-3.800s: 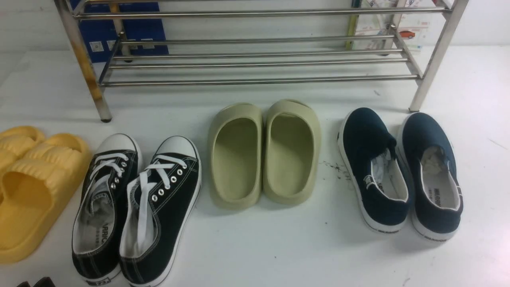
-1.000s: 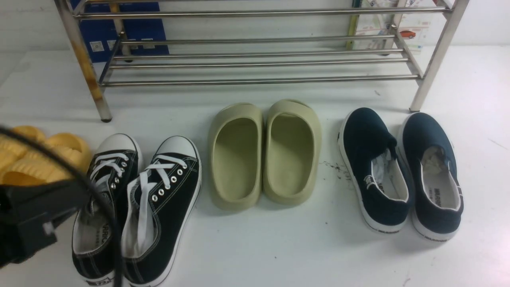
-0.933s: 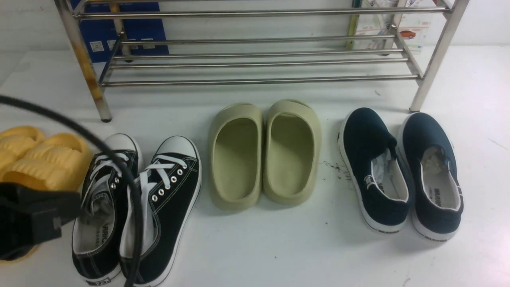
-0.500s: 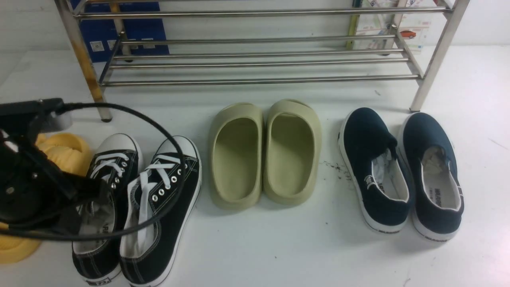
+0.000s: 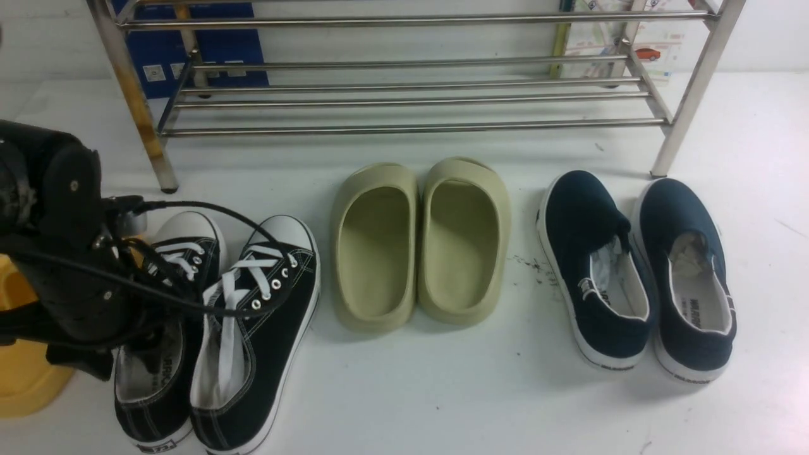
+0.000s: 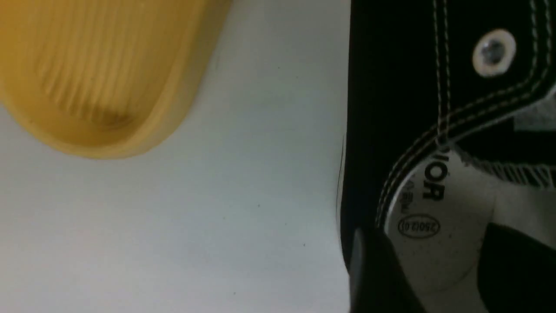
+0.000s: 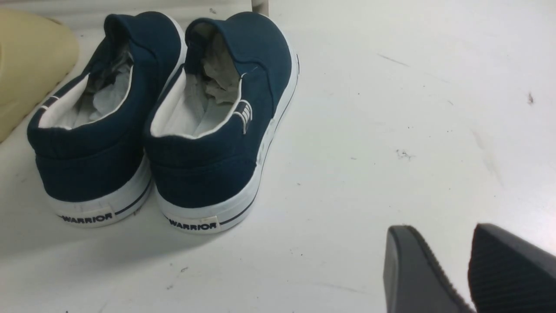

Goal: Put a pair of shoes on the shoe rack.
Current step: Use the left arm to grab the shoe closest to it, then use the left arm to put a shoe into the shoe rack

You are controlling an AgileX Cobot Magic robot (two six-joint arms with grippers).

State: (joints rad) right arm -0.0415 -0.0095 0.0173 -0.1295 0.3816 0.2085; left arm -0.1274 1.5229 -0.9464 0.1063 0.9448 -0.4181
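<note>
Black sneakers (image 5: pixel 253 316) sit ungrasped on the desk (image 5: pixel 442 392) before the shoe rack (image 5: pixel 404 98), but the left gripper (image 6: pixel 434 256) has just arrived, open astride the left shoe's collar, seemingly ready to pinch.

A pair of olive-green moulded foam slides (image 5: pixel 373 246) sits centred on the white bench (image 5: pixel 474 392), with navy canvas slip-ons (image 5: pixel 584 230) to the right and a yellow ribbed foam slide (image 5: pixel 25 385) to the left.
</note>
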